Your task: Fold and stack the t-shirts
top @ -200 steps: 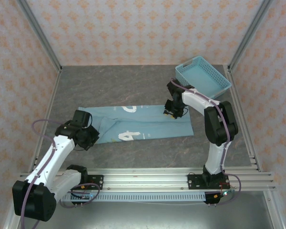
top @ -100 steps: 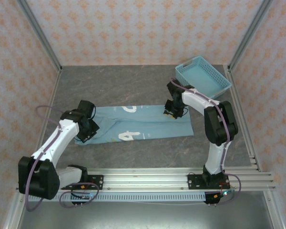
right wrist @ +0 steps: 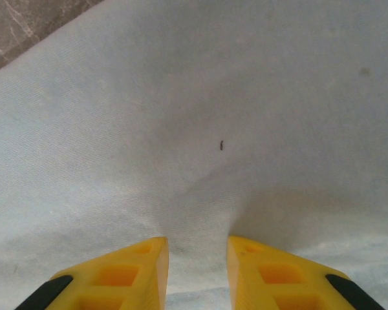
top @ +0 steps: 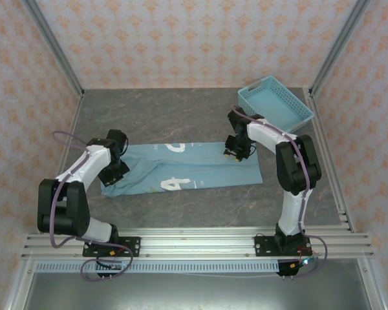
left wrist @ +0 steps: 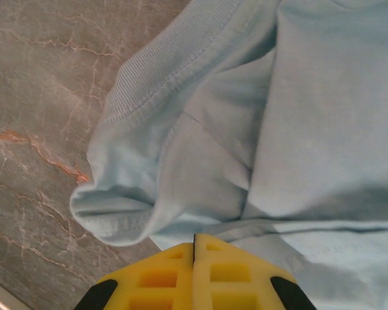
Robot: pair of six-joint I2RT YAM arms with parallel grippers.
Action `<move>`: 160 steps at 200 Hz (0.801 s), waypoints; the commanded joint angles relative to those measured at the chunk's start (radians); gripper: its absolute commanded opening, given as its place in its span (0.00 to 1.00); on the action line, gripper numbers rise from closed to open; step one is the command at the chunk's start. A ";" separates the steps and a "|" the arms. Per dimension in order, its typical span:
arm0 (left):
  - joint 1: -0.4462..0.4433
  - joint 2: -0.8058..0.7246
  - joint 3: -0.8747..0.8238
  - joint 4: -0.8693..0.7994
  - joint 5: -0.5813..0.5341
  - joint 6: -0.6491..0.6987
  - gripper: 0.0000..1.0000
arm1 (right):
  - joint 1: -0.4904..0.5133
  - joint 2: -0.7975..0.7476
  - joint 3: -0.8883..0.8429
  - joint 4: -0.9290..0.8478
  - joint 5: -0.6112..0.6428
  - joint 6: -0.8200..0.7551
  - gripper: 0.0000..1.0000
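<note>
A light teal-blue t-shirt (top: 181,169) lies folded into a long strip across the middle of the table, with white print showing on top. My left gripper (top: 114,173) is at the strip's left end. In the left wrist view its yellow jaws (left wrist: 194,239) are shut tight together, right at the bunched sleeve and hem of the t-shirt (left wrist: 297,116). My right gripper (top: 231,154) rests on the strip's upper right part. In the right wrist view its jaws (right wrist: 197,248) stand a little apart with nothing pinched between them.
A light blue plastic lattice basket (top: 275,103) stands at the back right corner, tilted, just behind the right arm. Bare grey marble table (left wrist: 39,97) lies left of the cloth. Metal frame posts and patterned walls enclose the table.
The left arm has swung up and back from the near left onto the left end of the t-shirt. The right gripper has stayed where it was.
</note>
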 commanded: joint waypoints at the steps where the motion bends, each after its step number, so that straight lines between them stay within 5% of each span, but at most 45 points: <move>1: 0.011 0.054 0.035 0.018 -0.096 0.044 0.00 | -0.003 0.019 0.025 -0.039 0.046 -0.009 0.29; 67: 0.039 0.221 0.111 0.012 -0.224 0.076 0.00 | -0.006 0.019 0.015 -0.042 0.070 -0.015 0.29; 116: 0.039 0.099 0.137 -0.071 -0.197 0.010 0.47 | -0.037 -0.040 0.030 -0.047 0.088 -0.072 0.31; 160: 0.023 -0.108 0.108 -0.103 -0.020 -0.164 0.47 | -0.067 -0.077 0.019 -0.054 0.087 -0.124 0.32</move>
